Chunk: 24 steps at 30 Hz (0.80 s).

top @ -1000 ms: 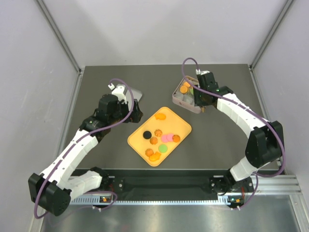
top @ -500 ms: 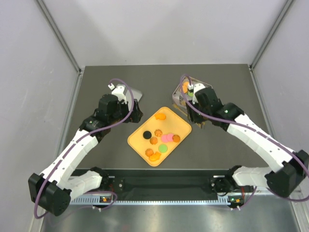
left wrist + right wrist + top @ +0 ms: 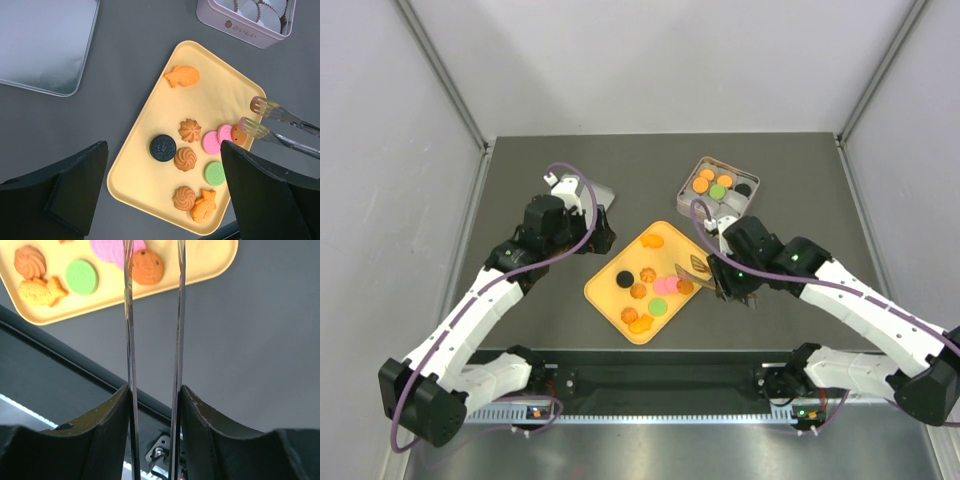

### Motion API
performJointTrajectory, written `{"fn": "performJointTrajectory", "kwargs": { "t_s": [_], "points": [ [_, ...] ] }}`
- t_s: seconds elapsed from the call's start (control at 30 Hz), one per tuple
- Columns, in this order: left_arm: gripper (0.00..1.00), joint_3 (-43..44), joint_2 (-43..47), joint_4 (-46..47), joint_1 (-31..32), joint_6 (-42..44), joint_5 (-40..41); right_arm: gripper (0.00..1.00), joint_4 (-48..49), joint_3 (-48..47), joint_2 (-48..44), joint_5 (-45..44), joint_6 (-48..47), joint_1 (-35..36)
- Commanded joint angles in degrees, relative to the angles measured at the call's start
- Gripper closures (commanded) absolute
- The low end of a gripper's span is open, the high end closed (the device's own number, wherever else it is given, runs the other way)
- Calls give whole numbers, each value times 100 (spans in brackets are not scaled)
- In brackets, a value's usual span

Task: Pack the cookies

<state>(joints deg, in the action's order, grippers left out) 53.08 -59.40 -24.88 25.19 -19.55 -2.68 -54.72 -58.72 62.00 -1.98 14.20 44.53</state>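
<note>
The right tool [image 3: 722,280] is clamped on the handles of a pair of metal tongs [image 3: 280,116]. Within the last second it has swung away from the pink tin [image 3: 240,34], which stands beyond the far right corner of the orange tray [image 3: 210,75], and has come in over the tray's right edge. The tong arms stand apart with nothing between them, so I judge that one drop-off is finished and the next pick is starting. With the arm out of the way, the overhead view shows the tin already holding several cookies [image 3: 717,190]: a few orange, one green, one black. The tong tips now hover at the tray's right edge, by the speckled orange cookie [image 3: 238,135] and the two pink cookies [image 3: 212,142] just beside it. Whether a tip touches one I cannot tell, since the right wrist view cuts the tips off. The left tool [image 3: 601,232] has stayed put off the tray's left corner, spread wide and holding nothing. About ten cookies still lie loose on the tray: small flat rounds, ridged orange swirls, a black sandwich disc, a green disc and two orange fish shapes. A silver lid [image 3: 45,45] lies on the counter [image 3: 140,60] beyond the tray's left side.
</note>
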Motion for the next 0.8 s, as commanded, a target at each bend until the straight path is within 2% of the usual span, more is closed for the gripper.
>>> {"fn": "performJointTrajectory", "kwargs": {
  "t_s": [0.0, 0.77],
  "points": [
    [1, 1, 112, 89, -32, 22, -22, 57, -56, 1, -74, 66, 66, 108],
    [1, 1, 77, 98, -32, 13, -40, 55, -21, 238, 163, 119, 48, 337]
  ]
}}
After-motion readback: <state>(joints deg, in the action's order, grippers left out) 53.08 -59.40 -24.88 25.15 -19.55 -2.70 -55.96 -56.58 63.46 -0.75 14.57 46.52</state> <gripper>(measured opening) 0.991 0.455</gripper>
